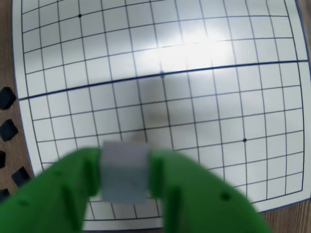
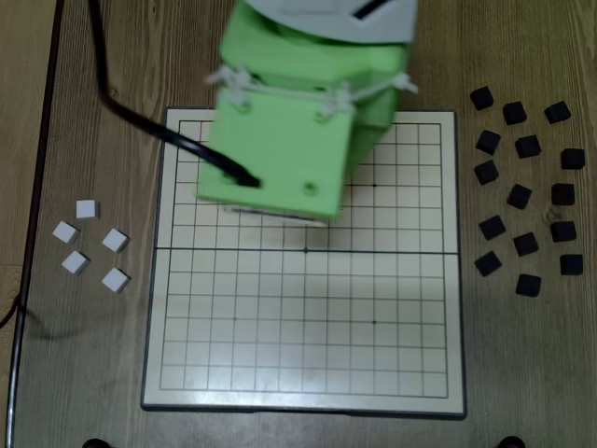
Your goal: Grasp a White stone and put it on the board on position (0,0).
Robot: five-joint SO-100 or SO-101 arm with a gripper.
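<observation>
In the wrist view the green tool [image 1: 125, 170] fills the bottom of the picture, and its two fingers [image 1: 73, 189] are pinched on a white stone [image 1: 124, 167], which sits between them as a pale, blurred block. The stone seems to be held above the board [image 1: 204, 97] rather than resting on it, though the blur makes that hard to judge. Behind it lies the cream grid with its bold middle line running across, a glare of light just above that line, and three of the small dots in sight. Along the left edge of this view a few black blocks [image 1: 7, 97] lie on the brown worktop [image 1: 7, 53] just off the board's rim.

In the fixed view the green arm [image 2: 280, 140] hangs over the upper part of the board [image 2: 308, 327], left of its middle, hiding the tool and the held stone. A black cable [image 2: 140, 121] runs from the top of the picture to the arm. Five more white stones [image 2: 90, 245] lie in a loose group on the worktop [image 2: 103, 355] to the left of the board, apart from it and from each other. The black blocks [image 2: 525, 191] are scattered on the worktop to the right of the board.
</observation>
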